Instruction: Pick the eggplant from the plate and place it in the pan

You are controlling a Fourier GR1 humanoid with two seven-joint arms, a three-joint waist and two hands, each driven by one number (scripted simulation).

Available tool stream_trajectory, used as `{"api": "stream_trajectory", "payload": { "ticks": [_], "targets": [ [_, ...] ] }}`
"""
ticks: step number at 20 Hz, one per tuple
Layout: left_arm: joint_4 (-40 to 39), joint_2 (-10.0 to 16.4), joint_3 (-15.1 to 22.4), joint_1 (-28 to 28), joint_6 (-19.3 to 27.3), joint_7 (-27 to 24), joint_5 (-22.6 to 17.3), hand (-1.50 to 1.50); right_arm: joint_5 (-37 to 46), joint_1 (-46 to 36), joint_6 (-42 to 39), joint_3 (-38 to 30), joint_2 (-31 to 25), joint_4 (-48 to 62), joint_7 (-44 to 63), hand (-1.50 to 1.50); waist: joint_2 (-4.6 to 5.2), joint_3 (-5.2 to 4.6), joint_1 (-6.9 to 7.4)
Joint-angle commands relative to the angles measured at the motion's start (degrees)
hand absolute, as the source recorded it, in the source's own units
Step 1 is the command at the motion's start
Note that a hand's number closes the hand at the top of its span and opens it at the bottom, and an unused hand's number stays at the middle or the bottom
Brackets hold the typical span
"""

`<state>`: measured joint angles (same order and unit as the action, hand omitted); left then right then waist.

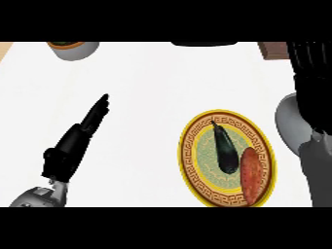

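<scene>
My left hand [82,133] lies flat over the white counter [154,82], fingers straight and together, holding nothing. My right hand [319,80] shows black at the view's right edge; I cannot tell whether it is open or closed. The eggplant [226,148] lies between them, nearer my right hand but apart from it. It rests on the yellow-rimmed patterned plate [186,151], just beside an orange-brown vegetable [251,175]. A grey bowl [73,50] stands at the far left.

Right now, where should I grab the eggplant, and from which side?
I'd pinch the eggplant across its width, slightly above its middle, coming down from above with the right hand. It lies flat on the plate, and the orange vegetable crowds its lower right side.
</scene>
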<state>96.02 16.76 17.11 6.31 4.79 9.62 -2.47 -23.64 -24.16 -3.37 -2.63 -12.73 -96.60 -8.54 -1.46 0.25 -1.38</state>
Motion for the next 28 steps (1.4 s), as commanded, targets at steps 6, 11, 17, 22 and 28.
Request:
{"api": "stream_trajectory", "payload": {
  "ticks": [6,11,17,22,28],
  "targets": [
    [-0.3,-6.0,-3.3,-0.4,4.6,-11.0,-0.8,0.00,-15.5,2.5,-19.6,0.0,-5.9,16.9,10.8,1.50,2.59,-0.21,3.69],
    [-2.4,-7.8,-2.9,-5.8,2.7,-13.4,-3.8,0.00,-6.2,11.4,-22.4,-2.4,-14.5,24.3,8.6,-1.50,1.65,-0.23,1.58],
    [-6.2,-9.3,-3.9,-1.9,2.8,-14.3,-2.6,0.00,7.6,6.3,-29.0,-0.6,-20.5,32.4,-1.6,-1.50,1.69,-0.22,1.90],
    [-4.0,-8.9,-3.6,-3.6,2.1,-13.7,-2.4,0.00,11.6,-1.3,-33.3,2.1,-23.4,35.6,0.6,-1.50,1.62,-0.24,2.41],
    [-7.9,-9.8,-4.3,-2.7,0.9,-16.6,-2.7,0.00,18.1,-9.5,-36.6,9.8,-21.6,35.8,6.6,-1.50,1.73,-0.29,2.65]
  ]
}}
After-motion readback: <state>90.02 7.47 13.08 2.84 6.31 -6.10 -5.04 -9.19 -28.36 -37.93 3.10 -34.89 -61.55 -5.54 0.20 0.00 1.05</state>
